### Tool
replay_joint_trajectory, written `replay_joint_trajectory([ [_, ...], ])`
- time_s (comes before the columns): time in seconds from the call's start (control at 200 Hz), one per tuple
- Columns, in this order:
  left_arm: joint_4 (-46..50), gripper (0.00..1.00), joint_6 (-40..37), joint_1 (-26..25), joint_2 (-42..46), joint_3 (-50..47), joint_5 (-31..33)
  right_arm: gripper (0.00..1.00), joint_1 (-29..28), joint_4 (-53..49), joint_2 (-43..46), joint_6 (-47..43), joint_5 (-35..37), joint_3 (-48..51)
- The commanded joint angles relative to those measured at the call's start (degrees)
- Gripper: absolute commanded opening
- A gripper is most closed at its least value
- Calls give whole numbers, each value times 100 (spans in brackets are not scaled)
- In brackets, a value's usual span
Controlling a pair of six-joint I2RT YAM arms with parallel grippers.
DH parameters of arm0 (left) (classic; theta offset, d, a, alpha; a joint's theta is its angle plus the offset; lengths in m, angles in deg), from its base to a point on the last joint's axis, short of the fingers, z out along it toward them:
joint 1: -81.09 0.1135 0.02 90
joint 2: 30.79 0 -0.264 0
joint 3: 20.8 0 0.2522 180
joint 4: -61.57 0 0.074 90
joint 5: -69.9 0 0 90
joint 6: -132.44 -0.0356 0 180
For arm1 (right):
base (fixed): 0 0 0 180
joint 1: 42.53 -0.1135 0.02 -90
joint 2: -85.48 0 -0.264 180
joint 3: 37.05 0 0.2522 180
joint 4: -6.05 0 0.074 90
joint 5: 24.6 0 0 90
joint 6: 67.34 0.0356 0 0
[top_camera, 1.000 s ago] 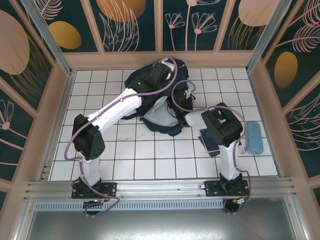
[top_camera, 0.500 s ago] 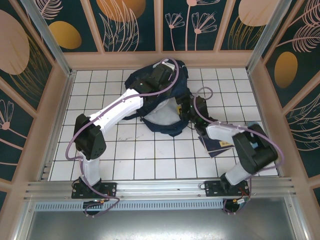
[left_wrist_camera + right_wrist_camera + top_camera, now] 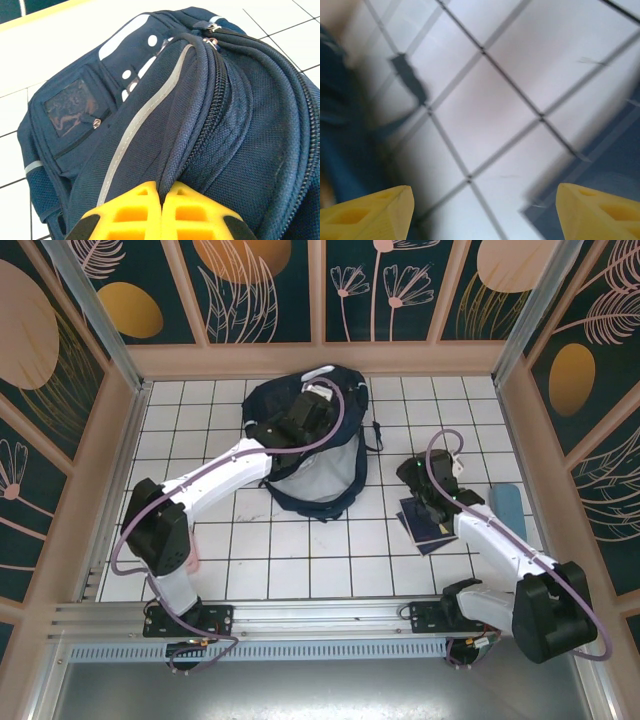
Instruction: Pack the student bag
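Left gripper (image 3: 161,194) clamped on a fold of your large navy fabric backpack (image 3: 268,398) by the far edge of the white tiled table (image 3: 250,560), right gripper (image 3: 484,189) spread wide: it looks soft, floppy, so take seams or straps.

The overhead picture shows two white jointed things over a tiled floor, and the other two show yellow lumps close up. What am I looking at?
Those are two robot arms, the left arm and the right arm, bolted to a tiled table. The overhead picture comes from a fixed camera above them; each close-up comes from a camera on one wrist. The yellow lumps are the fingers of each end effector. The left end effector is shut on a fold of the navy student bag. The right end effector is open and empty above the tiles, near a navy book. A pale blue case lies further right.
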Motion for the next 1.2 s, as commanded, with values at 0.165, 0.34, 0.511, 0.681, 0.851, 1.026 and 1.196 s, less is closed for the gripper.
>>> replay_joint_trajectory([
  [0.165,-194,0,282,153,912,-837,955,80,734,-653,-237,-855,76,3],
  [0.34,-114,7,615,148,1486,-1569,388,81,1173,-391,-1179,-1390,81,-380],
  [0.511,-267,49,1090,157,1770,-2053,-725,81,1343,-251,-1892,-1569,-178,-605],
  [0.681,-714,76,1368,148,2002,-2358,-1212,80,1160,137,-2376,-1760,-1152,-495],
  [0.851,-842,81,1451,148,1773,-2184,-1501,78,458,365,-2904,-2166,-1799,-658],
  [1.026,-951,82,1614,152,1285,-1957,-2091,75,151,365,-2665,-2271,-2253,-922],
  [1.196,-1039,82,1598,143,828,-1733,-2703,76,423,-193,-1501,-1991,-1565,-1015],
])
